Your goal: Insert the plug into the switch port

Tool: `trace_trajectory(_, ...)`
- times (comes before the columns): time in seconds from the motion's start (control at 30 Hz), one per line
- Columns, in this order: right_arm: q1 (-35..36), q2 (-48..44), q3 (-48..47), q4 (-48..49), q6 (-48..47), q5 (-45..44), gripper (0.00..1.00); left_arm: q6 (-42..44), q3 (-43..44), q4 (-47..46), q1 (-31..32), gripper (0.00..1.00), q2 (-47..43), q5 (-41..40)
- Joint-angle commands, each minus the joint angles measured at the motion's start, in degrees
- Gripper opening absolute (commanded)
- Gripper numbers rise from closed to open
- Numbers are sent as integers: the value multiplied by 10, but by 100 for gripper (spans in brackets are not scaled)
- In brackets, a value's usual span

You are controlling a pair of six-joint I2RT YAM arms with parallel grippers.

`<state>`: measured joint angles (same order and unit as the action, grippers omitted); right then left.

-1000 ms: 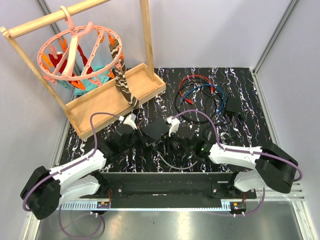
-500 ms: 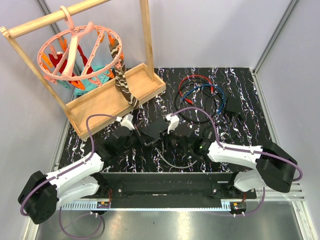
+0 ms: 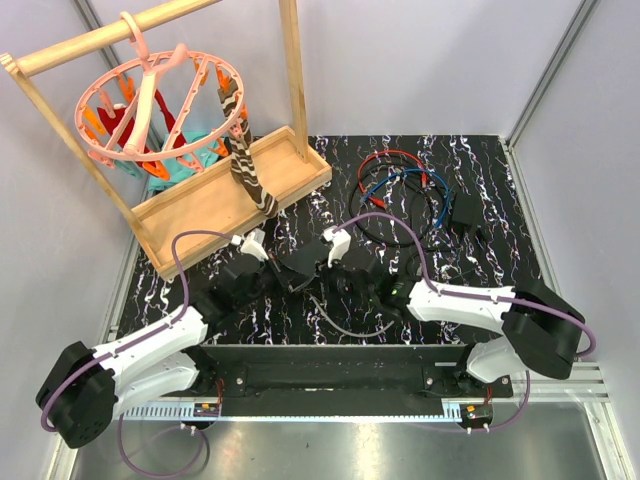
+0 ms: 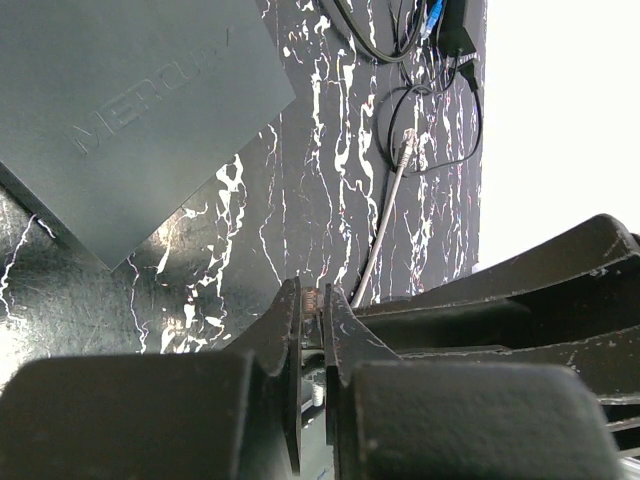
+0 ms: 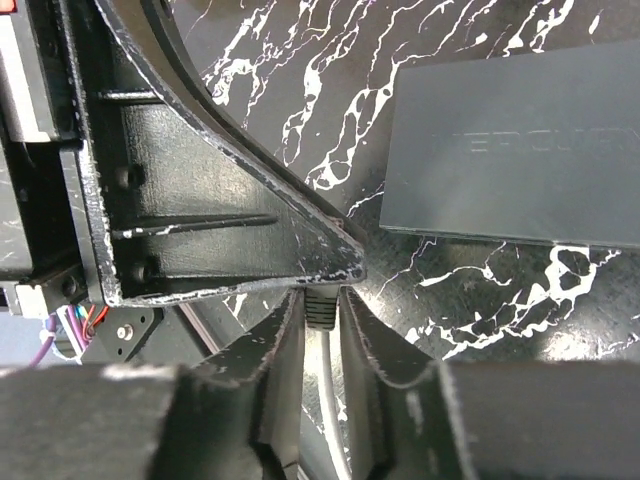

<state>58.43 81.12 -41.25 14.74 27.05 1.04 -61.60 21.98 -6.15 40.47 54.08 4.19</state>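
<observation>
— While the switch (image 3: 300,270) lies flat on the black marbled table (image 3: 480,270) between the two arms, where is the plug (image 5: 321,308)?

— It sits between the fingers of the right gripper (image 5: 320,293), which press against its sides. Its grey cable (image 5: 332,400) runs back between them. The plug is near one corner of the switch, not touching it.

— And the left gripper (image 4: 311,300)?

— Its jaws are drawn together, low over the table near the switch. The port itself cannot be made out.
</observation>
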Motion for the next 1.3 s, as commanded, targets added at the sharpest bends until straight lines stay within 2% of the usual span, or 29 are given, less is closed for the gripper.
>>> trace_trajectory(0.0,5,12,-31,17,-16,8,23,-8,-4,-36,2,0,-5,-8)
trace_trajectory(0.23,8,20,-30,14,-19,21,0,-8,-4,-44,2,2,-2,-11)
trace_trajectory(0.33,8,15,-24,13,-20,25,0,-3,0,-43,2,9,3,-10)
trace_trajectory(0.47,9,11,-23,0,-27,27,0,24,13,-25,2,27,2,-24)
trace_trajectory(0.57,9,10,-24,-15,-36,27,0,74,33,16,-1,47,-9,-56)
trace_trajectory(0.6,11,8,-24,-23,-38,25,0,89,41,31,-5,60,-16,-65)
trace_trajectory(0.73,16,5,-28,-55,-66,7,0,229,122,138,-28,84,-12,-106)
trace_trajectory(0.83,23,11,-27,-74,-82,-8,0,321,193,203,-64,95,29,-102)
trace_trajectory(1.07,41,51,-50,-104,-108,-52,0,416,285,267,-158,99,165,-44)
trace_trajectory(1.27,51,100,-75,-101,-118,-80,0,446,342,297,-164,99,268,-3)
